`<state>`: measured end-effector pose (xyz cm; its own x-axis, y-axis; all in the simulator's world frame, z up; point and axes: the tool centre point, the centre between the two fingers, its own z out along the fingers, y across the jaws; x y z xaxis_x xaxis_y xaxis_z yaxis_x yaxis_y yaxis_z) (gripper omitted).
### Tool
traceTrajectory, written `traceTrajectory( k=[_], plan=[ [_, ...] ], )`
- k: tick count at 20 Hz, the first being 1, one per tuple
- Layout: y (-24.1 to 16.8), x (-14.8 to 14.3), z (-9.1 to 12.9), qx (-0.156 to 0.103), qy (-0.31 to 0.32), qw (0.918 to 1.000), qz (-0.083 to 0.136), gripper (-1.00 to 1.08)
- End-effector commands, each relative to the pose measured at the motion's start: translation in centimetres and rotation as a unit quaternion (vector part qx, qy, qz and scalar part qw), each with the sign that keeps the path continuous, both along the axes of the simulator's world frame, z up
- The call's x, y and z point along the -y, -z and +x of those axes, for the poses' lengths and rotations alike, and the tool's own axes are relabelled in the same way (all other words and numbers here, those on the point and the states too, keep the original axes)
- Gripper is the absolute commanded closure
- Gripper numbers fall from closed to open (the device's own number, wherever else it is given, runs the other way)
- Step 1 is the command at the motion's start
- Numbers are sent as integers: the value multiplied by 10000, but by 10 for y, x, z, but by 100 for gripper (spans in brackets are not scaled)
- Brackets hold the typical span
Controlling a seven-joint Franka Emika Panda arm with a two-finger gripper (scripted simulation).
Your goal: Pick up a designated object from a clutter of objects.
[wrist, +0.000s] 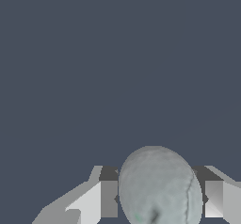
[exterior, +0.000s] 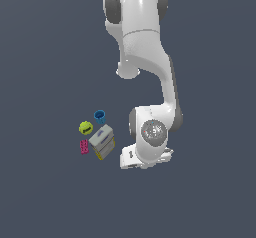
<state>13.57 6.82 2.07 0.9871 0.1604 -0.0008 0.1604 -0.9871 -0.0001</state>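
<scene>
In your wrist view the pale grey-white ball (wrist: 160, 188) sits squarely between the two fingers (wrist: 109, 197), one pad on each side and both up against it, so the jaws are closed on the ball at about its own width. Behind the ball you see only bare dark counter (wrist: 117, 58).

In the exterior view the arm (exterior: 145, 57) reaches down with its wrist (exterior: 152, 132) folded low, and the gripper (exterior: 131, 158) shows only as a pale block at its lower end; the ball itself cannot be made out there, likely hidden by the hand.

The other pieces lie together just off the exterior view's left of the gripper, apart from it. The blue cup (exterior: 99, 115) stands farthest up the picture, the lime-green round piece beside and below it, the pink block (exterior: 84, 146) lower again, and the white-and-yellow box (exterior: 102, 141) tilted, next to the pink block on the exterior view's right.
</scene>
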Motion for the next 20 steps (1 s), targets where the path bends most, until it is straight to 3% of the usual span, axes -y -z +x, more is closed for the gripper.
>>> traceTrajectory(
  k=[1,11,20],
  plan=[
    [0,0,0,3,0,10000,0,108],
    [-7,-1,-1,3,0,10000,0,108],
    [-52,-10,-11,3,0,10000,0,108]
  ],
)
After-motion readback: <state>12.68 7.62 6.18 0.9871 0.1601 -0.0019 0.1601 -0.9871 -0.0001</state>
